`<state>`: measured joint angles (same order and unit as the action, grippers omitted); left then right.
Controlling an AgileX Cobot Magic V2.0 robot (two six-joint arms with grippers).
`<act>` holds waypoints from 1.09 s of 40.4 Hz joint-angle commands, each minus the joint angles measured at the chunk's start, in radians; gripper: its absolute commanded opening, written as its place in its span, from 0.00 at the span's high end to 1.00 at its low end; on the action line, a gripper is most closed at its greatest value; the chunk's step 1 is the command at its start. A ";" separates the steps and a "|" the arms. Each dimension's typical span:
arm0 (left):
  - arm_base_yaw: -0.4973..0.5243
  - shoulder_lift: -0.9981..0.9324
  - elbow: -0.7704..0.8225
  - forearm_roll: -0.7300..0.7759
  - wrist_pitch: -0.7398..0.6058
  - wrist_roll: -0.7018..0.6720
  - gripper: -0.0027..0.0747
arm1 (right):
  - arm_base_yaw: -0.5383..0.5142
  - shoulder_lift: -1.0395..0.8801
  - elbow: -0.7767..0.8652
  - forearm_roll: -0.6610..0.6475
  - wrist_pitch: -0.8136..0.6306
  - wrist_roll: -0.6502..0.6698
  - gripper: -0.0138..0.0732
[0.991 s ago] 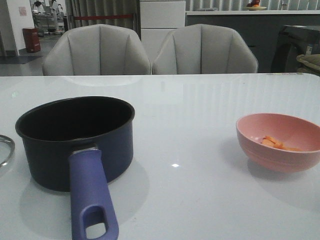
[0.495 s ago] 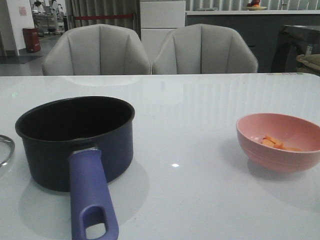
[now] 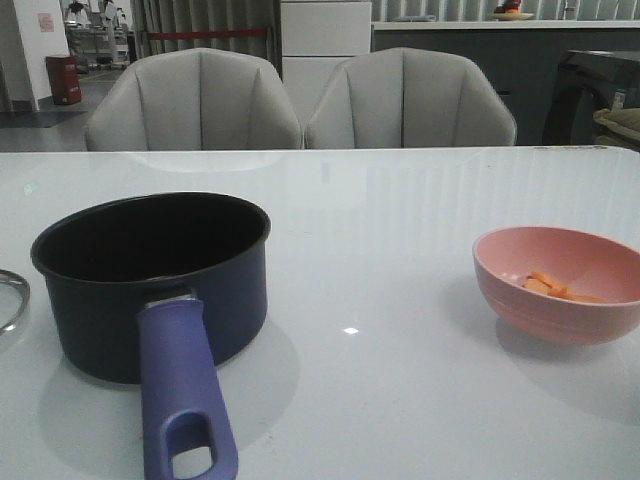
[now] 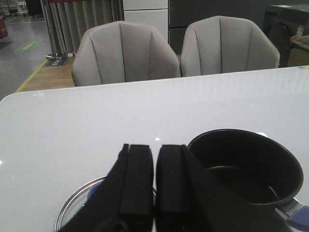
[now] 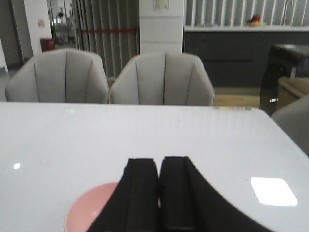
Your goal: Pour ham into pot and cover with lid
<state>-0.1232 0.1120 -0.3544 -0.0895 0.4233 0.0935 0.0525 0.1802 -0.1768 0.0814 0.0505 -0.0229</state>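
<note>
- I see the ham point(image 3: 553, 287) lying in the pink bowl point(image 3: 560, 285) at the counter's point(image 3: 400, 230) right side.
- Pot point(image 3: 150, 280) sits well apart on the left, uncovered, handle toward me.
- Lid point(image 4: 79, 209) rests flat just beside the pot.
- Left tool point(image 4: 154, 186) and right tool point(image 5: 160, 193): both narrowed shut, holding nothing.

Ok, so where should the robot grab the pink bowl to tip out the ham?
Best guess: the pink bowl has no handle, so pinch its rim. The right claw, shut now, is held level, well up and short of it on the near side, and could open and come forward and down over the near edge, away from the ham resting inside toward the right.
</note>
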 commanded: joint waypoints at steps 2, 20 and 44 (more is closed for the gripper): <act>-0.007 0.011 -0.026 -0.009 -0.085 -0.003 0.82 | -0.005 0.159 -0.139 0.000 0.080 0.005 0.67; -0.007 0.011 -0.026 -0.002 -0.085 -0.003 0.82 | -0.005 0.359 -0.192 0.071 0.171 0.005 0.66; -0.007 0.011 -0.026 -0.002 -0.086 -0.003 0.82 | -0.008 0.864 -0.556 0.144 0.492 0.002 0.29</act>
<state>-0.1232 0.1120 -0.3521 -0.0877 0.4233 0.0935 0.0525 0.9768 -0.6491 0.2194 0.5431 -0.0162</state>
